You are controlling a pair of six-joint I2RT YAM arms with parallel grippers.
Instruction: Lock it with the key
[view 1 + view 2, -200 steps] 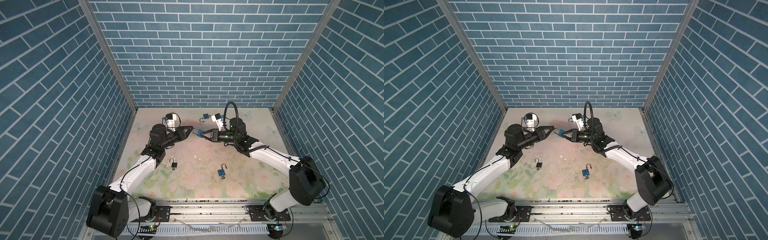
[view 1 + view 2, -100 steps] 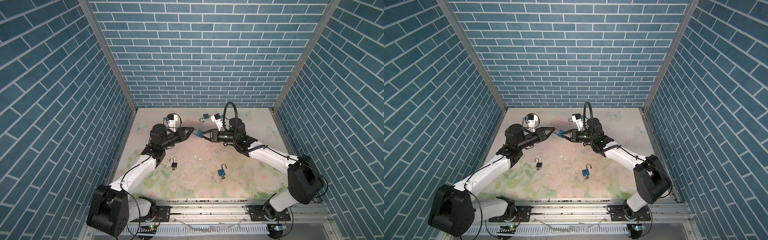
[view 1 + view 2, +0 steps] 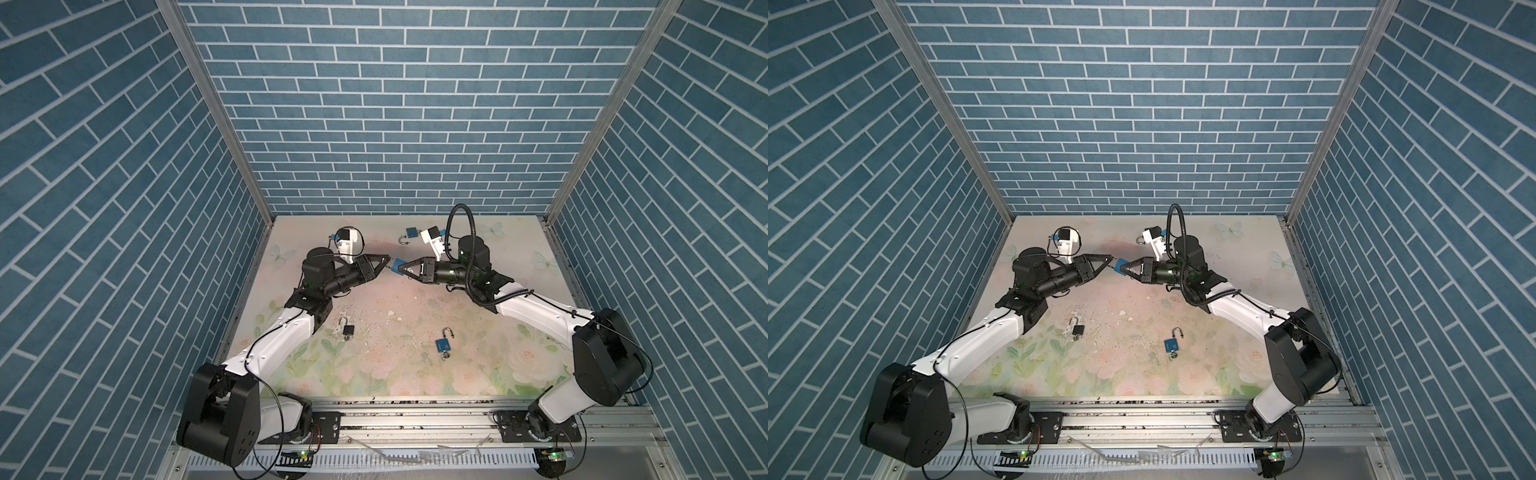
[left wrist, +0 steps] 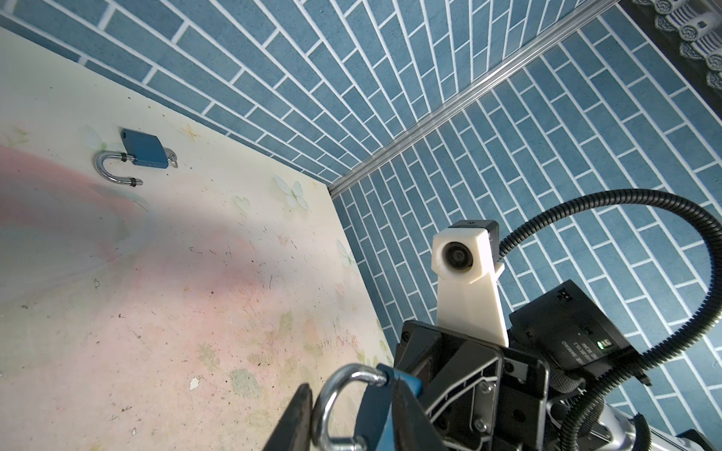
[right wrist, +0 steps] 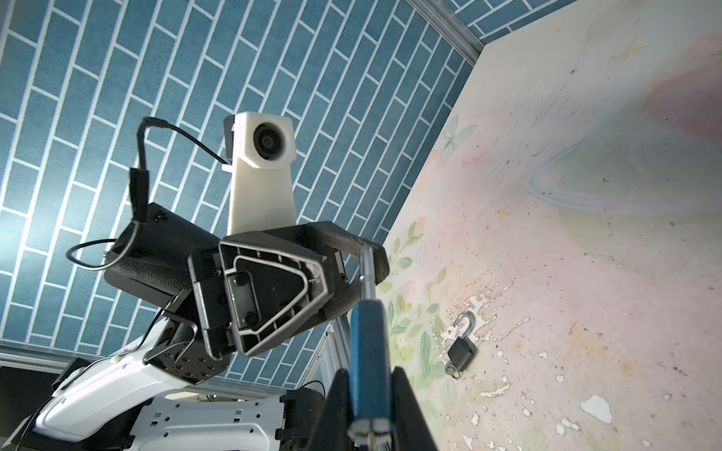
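A blue padlock (image 3: 398, 264) (image 3: 1122, 266) hangs in mid-air over the back of the table between both arms. My right gripper (image 3: 404, 269) (image 5: 369, 373) is shut on its blue body (image 5: 369, 343), one finger on each flat side. My left gripper (image 3: 388, 268) (image 4: 351, 394) is part open around the lock's top. One finger is beside the bend of the silver shackle (image 4: 328, 402) and the other is beside the body, not yet closed on them. A silvery piece (image 5: 369, 427) shows at the body's underside. I cannot tell whether it is the key.
On the floral table (image 3: 498, 365) lie three more open padlocks: a blue one (image 3: 411, 233) (image 4: 144, 150) at the back, a black one (image 3: 348, 330) (image 5: 461, 347) front left, and a blue one (image 3: 443, 344) with a ring front right. Brick walls enclose three sides.
My left gripper has edged slightly toward the right gripper, closing in on the shackle. The right gripper and the padlock have stayed where they were.
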